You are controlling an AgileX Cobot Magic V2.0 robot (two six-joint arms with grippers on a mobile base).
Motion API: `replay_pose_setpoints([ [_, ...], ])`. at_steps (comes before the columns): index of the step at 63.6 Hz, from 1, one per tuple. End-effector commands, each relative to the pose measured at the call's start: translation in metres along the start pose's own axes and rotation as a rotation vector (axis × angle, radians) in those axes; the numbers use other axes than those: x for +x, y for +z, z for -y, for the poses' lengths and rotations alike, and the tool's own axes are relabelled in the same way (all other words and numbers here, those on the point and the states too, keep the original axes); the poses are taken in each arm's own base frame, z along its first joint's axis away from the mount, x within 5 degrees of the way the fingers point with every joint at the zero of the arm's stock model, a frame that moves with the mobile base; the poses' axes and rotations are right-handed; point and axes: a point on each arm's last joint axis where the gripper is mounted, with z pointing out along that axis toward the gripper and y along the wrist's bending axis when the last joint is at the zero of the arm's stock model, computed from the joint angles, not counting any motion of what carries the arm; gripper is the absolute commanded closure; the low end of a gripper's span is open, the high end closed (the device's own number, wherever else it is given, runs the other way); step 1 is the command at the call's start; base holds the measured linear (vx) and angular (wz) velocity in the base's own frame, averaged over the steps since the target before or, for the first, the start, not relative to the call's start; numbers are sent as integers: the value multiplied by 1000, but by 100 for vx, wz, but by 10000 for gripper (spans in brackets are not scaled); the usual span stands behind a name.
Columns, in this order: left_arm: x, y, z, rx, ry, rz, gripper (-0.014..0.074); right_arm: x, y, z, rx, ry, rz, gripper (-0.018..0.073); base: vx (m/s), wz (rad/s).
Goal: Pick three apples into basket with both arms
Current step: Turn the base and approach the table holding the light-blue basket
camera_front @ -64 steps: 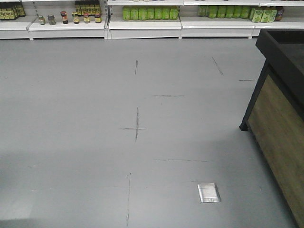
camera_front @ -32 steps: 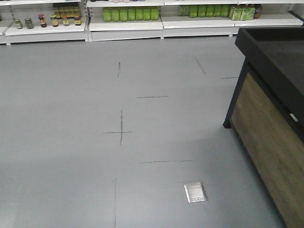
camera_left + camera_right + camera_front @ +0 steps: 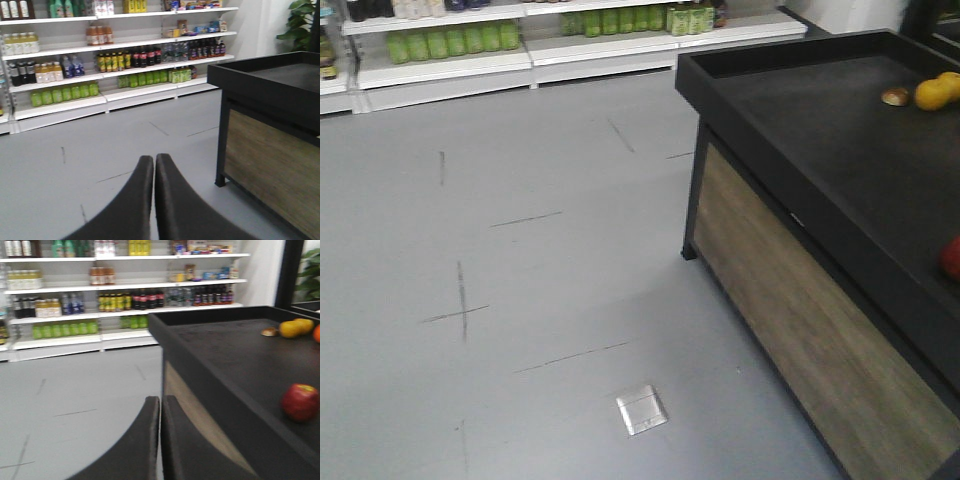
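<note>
Front view: display table (image 3: 770, 280) now filling the right half, against a mere corner of it a second ago; shelves (image 3: 450, 60) and floor plate (image 3: 641, 409) slid leftward. Base judged to be swinging toward the fruit. One apple (image 3: 952, 257) just showing at the right edge of the black top, yellow fruits at the far corner. Left wrist view: left gripper (image 3: 154, 160) clenched, fingers pressed together with nothing between, hanging over floor beside the table. Right wrist view: right gripper (image 3: 161, 401) likewise pinched together and empty, near the table's corner; apple (image 3: 300, 401) lying on the top, well apart to the right. Basket and the other two apples not seen anywhere. Approach only; no pick begun.
</note>
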Motion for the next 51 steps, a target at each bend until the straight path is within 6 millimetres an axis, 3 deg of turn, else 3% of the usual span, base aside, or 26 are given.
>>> replay_pose_setpoints([
  [1,-5,0,0,-4,-12,72,603,-3,0,0,5,-8,74,568,12,-59],
  [51,-5,0,0,-4,-12,72,603,-3,0,0,5,-8,74,568,13,-52],
])
